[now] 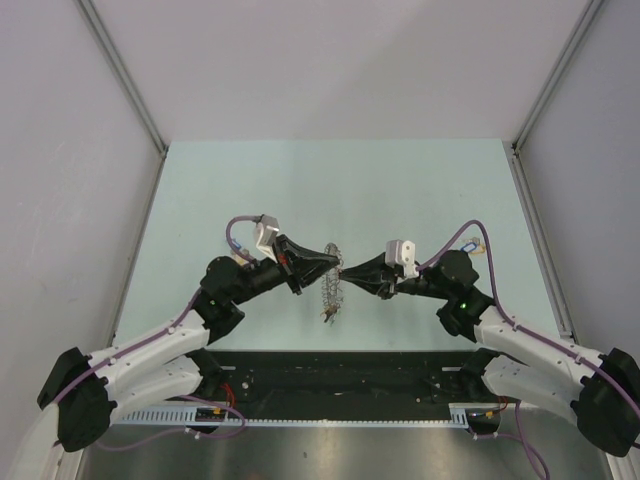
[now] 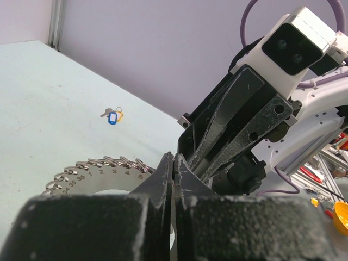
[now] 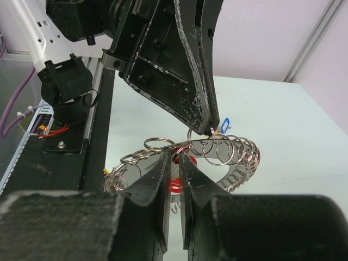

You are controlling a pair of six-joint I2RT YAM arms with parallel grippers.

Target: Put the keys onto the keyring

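The keyring (image 1: 332,288) is a flat numbered metal loop edged with several small split rings, and it hangs between the two arms over the table's middle. My left gripper (image 2: 174,163) is shut on its upper edge; the loop (image 2: 98,169) curves away to the left of those jaws. In the right wrist view my right gripper (image 3: 175,160) sits just under the loop (image 3: 239,155) with its jaws a little apart. A red key head (image 3: 175,184) shows through that gap, hanging from the loop. A blue-tagged key (image 2: 113,117) lies on the table with a yellow one.
The right gripper (image 2: 234,128) fills the left wrist view's right half, tip to tip with my left jaws. The left fingers (image 3: 190,92) hang over the right wrist view. Both arm bases and a black rail (image 1: 330,370) lie along the near edge.
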